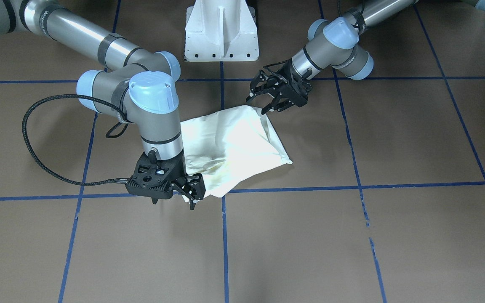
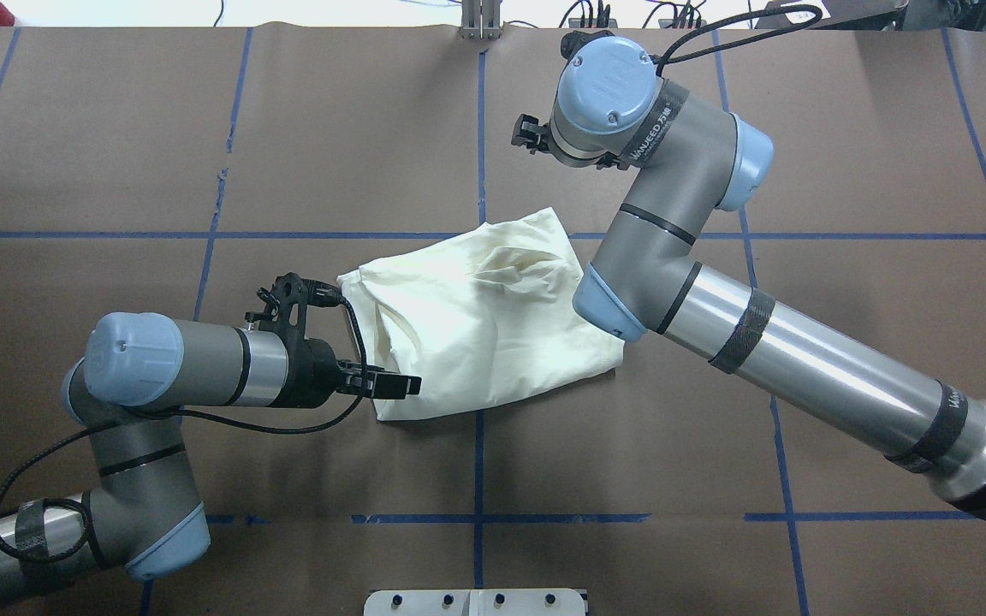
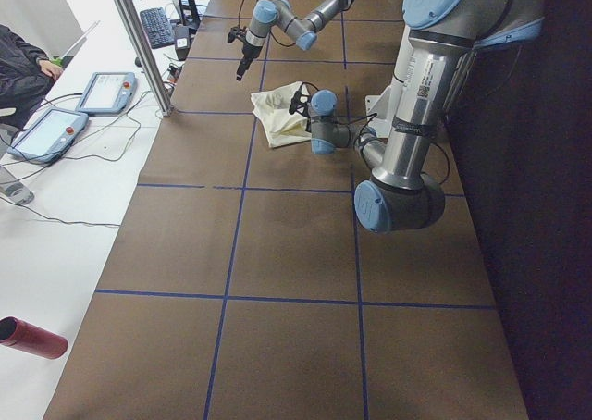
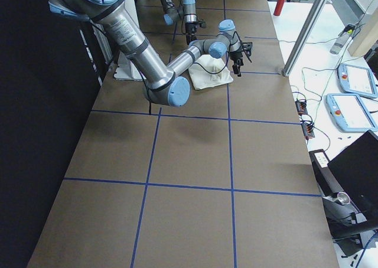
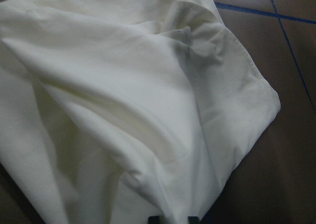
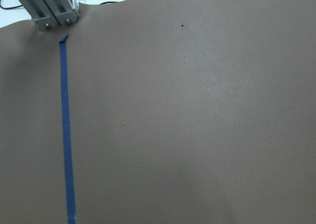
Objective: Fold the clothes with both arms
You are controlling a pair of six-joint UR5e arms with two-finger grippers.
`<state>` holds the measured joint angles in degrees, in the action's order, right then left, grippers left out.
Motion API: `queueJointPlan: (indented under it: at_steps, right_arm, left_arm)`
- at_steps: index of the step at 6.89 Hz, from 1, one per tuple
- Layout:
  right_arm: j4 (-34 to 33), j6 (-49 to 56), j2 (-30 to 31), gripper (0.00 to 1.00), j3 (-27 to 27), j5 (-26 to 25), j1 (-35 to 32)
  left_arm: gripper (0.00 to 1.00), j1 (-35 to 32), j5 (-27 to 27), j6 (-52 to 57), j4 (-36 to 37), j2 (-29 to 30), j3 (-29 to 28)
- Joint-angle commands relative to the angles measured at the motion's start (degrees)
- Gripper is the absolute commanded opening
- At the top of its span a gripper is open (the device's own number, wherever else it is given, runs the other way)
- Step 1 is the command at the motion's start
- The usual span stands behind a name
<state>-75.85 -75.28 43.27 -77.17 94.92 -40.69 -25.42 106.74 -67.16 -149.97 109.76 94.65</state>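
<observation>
The clothes (image 1: 230,143) lie as one crumpled, roughly folded cream bundle in the middle of the table (image 2: 476,316), plain side up. My left gripper (image 1: 258,105) hovers open at the bundle's corner nearest the robot, claws spread, nothing between them. From overhead, that left gripper (image 2: 403,385) points sideways at the cloth's edge. The left wrist view is filled with cream cloth (image 5: 123,110). My right gripper (image 1: 174,202) points straight down, open, just past the bundle's far corner. Its wrist hides it from overhead. The right wrist view holds mostly bare table.
Brown table (image 1: 352,235) gridded with blue tape (image 1: 225,235). White pedestal base (image 1: 221,29) at the robot's side. An aluminium post (image 2: 480,17) stands at the far edge. Teach pendants (image 3: 102,92), a red cylinder (image 3: 32,337) and a seated person (image 3: 18,64) are off the table.
</observation>
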Motion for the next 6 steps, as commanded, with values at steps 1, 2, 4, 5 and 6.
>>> queueJointPlan:
  at_steps: [1,2,4,5,6]
  right_arm:
    - [0.0,0.14,0.06,1.0,0.0,0.0,0.0]
    - [0.0,0.23,0.06,1.0,0.0,0.0,0.0]
    - [0.0,0.31,0.06,1.0,0.0,0.0,0.0]
    - [0.0,0.31,0.06,1.0,0.0,0.0,0.0]
    - [0.0,0.31,0.15,1.0,0.0,0.0,0.0]
  left_arm:
    - [1.0,0.37,-3.18,1.68,-0.67,0.45,-1.12]
    - [1.0,0.55,-3.72,1.68,-0.67,0.63,-2.0]
    - [1.0,0.73,-6.1,1.59,-2.25,2.46,-4.8]
    - [1.0,0.81,-6.1,1.5,-2.34,2.74,-5.08]
    - [1.0,1.77,-6.1,1.5,-2.34,3.09,-5.35]
